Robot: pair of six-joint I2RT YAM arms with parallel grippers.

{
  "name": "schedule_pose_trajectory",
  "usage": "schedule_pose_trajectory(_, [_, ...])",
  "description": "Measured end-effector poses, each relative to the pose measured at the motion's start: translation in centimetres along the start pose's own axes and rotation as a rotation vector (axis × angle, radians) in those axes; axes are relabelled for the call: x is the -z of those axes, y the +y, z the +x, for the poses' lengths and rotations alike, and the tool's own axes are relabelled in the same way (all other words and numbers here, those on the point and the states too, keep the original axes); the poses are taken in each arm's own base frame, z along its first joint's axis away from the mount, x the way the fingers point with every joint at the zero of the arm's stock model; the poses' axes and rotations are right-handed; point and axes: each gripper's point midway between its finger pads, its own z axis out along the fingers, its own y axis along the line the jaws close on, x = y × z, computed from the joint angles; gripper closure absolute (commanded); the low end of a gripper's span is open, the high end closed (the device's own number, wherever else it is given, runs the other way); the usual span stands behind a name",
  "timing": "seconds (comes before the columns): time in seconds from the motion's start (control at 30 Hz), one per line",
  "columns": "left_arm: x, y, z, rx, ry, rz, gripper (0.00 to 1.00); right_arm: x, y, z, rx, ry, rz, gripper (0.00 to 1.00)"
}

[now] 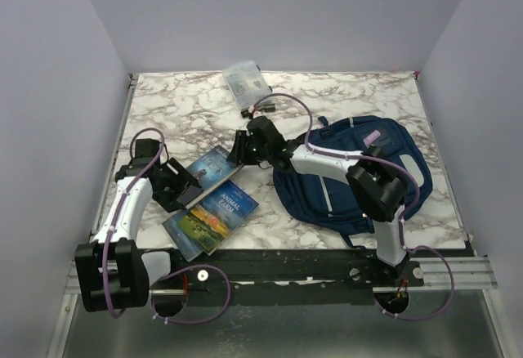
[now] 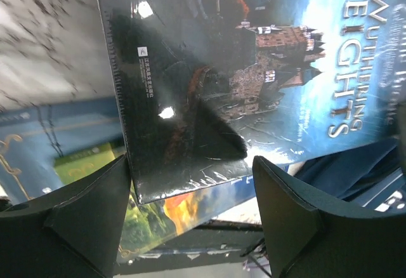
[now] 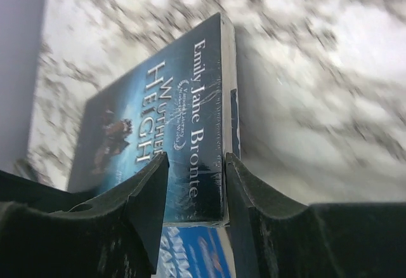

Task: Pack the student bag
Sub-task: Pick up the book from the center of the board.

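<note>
The student bag (image 1: 372,158), a navy backpack, lies flat at the right of the marble table, apart from both grippers. A dark blue book titled Wuthering Heights (image 1: 211,168) is raised at a tilt left of it. My right gripper (image 1: 243,149) is opening around that book's far edge, one finger on the cover (image 3: 158,119) and the other under it (image 3: 195,164). My left gripper (image 1: 176,182) is opening around the book's near corner (image 2: 190,100), its wide-set jaws (image 2: 190,164) by the two edges. Part of the bag (image 2: 355,170) shows behind the book.
A second book, Animal Farm (image 1: 214,215), lies flat under and in front of the raised one (image 2: 146,221) (image 3: 190,252). A small clear pouch (image 1: 243,80) sits at the table's far edge. Grey walls close in three sides.
</note>
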Motion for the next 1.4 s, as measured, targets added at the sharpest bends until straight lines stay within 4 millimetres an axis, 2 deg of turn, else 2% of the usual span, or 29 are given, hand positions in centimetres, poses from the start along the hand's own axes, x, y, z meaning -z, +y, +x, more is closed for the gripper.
schedule_pose_trajectory(0.13, [0.4,-0.8,3.1,-0.048,0.038,0.023,0.22,2.7,-3.7,3.7,-0.009,0.058,0.099,0.53])
schedule_pose_trajectory(0.23, [0.5,-1.0,5.1,-0.076,0.048,0.063,0.20,4.6,-5.7,6.1,-0.007,0.096,0.144,0.51])
schedule_pose_trajectory(0.37, [-0.1,-0.3,6.9,-0.073,0.069,0.098,0.16,6.0,-6.3,7.6,0.027,0.123,0.159,0.44])
schedule_pose_trajectory(0.5, [-0.5,0.1,7.7,-0.078,0.078,0.137,0.12,6.1,-5.9,7.8,0.088,0.131,0.146,0.41])
schedule_pose_trajectory(0.8, [1.1,-0.9,6.6,-0.140,-0.009,0.221,0.08,6.2,-6.2,8.5,0.127,0.169,0.134,0.40])
schedule_pose_trajectory(1.07, [0.9,-1.1,5.2,-0.124,-0.040,0.228,0.09,5.9,-6.5,8.9,0.103,0.190,0.104,0.41])
schedule_pose_trajectory(1.17, [0.9,-0.9,4.6,-0.096,-0.064,0.243,0.04,5.8,-6.5,8.9,0.100,0.190,0.100,0.41])
schedule_pose_trajectory(1.2, [1.0,-0.9,4.4,-0.092,-0.074,0.246,0.02,5.8,-6.5,8.8,0.099,0.190,0.100,0.41])
schedule_pose_trajectory(1.4, [2.9,-1.1,2.9,-0.094,-0.188,0.270,0.02,5.7,-6.7,8.8,0.092,0.195,0.090,0.41])
